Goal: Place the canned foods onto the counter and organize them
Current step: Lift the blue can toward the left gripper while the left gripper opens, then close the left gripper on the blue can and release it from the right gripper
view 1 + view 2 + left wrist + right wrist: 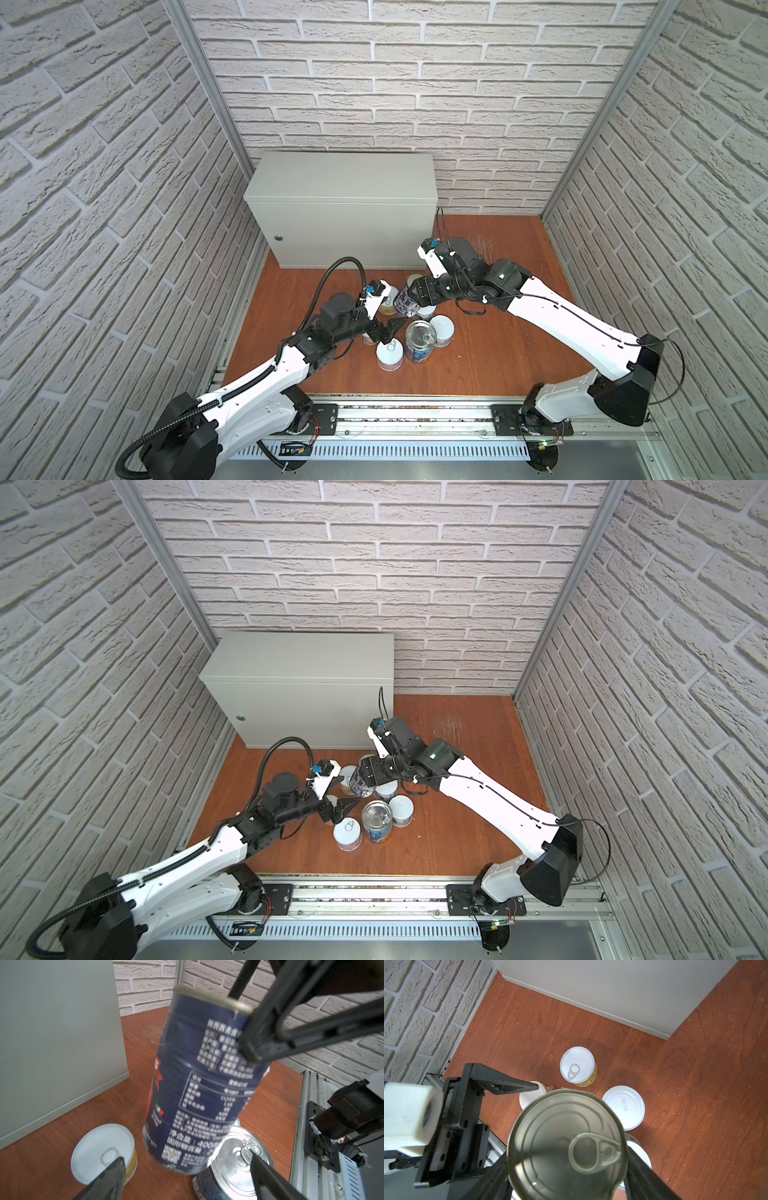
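Note:
My right gripper (410, 297) (568, 1162) is shut on a tall dark-blue can (404, 302) (199, 1084) (568, 1142) and holds it tilted above the floor, its pull-tab top toward the right wrist camera. My left gripper (395, 329) (187, 1172) stands open just in front of that can, touching nothing. A second dark-blue can (420, 340) (234, 1159) stands on the floor. Several short white-lidded cans (390, 353) (441, 329) (577, 1066) cluster around it. The grey counter (345, 195) (299, 667) stands at the back left, with nothing on its top.
The reddish-brown floor (498, 332) stretches right of the cans. Brick walls close in three sides. A metal rail (415, 419) with both arm bases runs along the front. The counter's front face with its lock (277, 238) is close behind the cans.

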Controlling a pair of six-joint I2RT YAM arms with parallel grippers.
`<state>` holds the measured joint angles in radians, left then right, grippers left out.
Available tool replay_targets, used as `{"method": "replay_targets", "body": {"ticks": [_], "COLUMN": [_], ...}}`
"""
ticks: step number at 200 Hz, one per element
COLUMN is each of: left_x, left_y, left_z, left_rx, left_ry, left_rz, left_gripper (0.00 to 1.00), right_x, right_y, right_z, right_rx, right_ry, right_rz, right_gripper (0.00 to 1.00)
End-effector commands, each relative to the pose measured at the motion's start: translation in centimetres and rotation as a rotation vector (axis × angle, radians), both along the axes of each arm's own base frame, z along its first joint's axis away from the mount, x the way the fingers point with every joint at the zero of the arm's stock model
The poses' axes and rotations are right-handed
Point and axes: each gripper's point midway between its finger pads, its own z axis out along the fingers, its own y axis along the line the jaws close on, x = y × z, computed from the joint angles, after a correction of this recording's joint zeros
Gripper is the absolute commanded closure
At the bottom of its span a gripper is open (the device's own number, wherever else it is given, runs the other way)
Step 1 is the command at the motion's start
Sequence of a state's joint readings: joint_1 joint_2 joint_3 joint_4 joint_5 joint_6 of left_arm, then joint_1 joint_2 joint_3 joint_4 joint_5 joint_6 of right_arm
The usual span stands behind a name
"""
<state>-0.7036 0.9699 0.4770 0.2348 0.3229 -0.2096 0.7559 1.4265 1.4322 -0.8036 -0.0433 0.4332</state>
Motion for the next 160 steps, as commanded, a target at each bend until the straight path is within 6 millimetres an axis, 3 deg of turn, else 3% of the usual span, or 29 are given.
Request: {"method": "replay_targets", "body": {"ticks": [1, 86, 160], "left_x": [0.3, 0.3, 0.7], "left_y": [-1.6, -3.4, -3.5], "left_z": [3.7, 4.5, 4.7], "left_rx": [-0.048, -0.044, -0.033], "left_ry": [-0.114, -0.153, -0.185], "left_rz": [-0.066, -0.166, -0.168], "left_gripper": [0.08, 0.16, 0.21], "right_x": [0.2, -0.8, -0.7], "right_y": [1.3, 2.6, 2.8], "right_z": [5.4, 6.6, 6.3], "right_rx": [0.168, 0.291, 0.337], "right_ry": [-0.124, -0.081, -0.044], "right_rz": [0.040, 0.127, 0.133], "right_gripper": [0.94, 0.94, 0.94]}}
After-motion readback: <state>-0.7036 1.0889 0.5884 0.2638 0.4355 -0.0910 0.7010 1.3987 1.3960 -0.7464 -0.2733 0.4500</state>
